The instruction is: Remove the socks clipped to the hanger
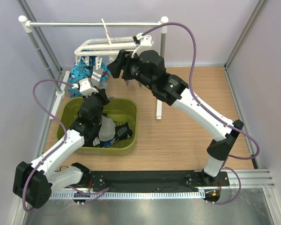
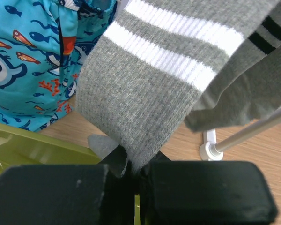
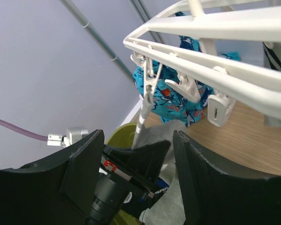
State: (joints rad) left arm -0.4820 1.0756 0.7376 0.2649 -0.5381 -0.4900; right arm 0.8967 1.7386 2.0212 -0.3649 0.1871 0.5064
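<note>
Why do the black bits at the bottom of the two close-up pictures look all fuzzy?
Left wrist view: the left fingers sit too near the lens, so they blur, while the grey sock is crisp. Right wrist view: the right fingers are soft too, the white hanger sharper. Top view: all sharp, evenly lit.

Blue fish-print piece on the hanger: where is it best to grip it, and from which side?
The blue piece is likely best taken at its lower edge, coming from the arms' side, just above the green bin's rim. It hangs limp from the hanger, so its top is crowded by clips and frame, while its bottom is unclipped and open to reach.
</note>
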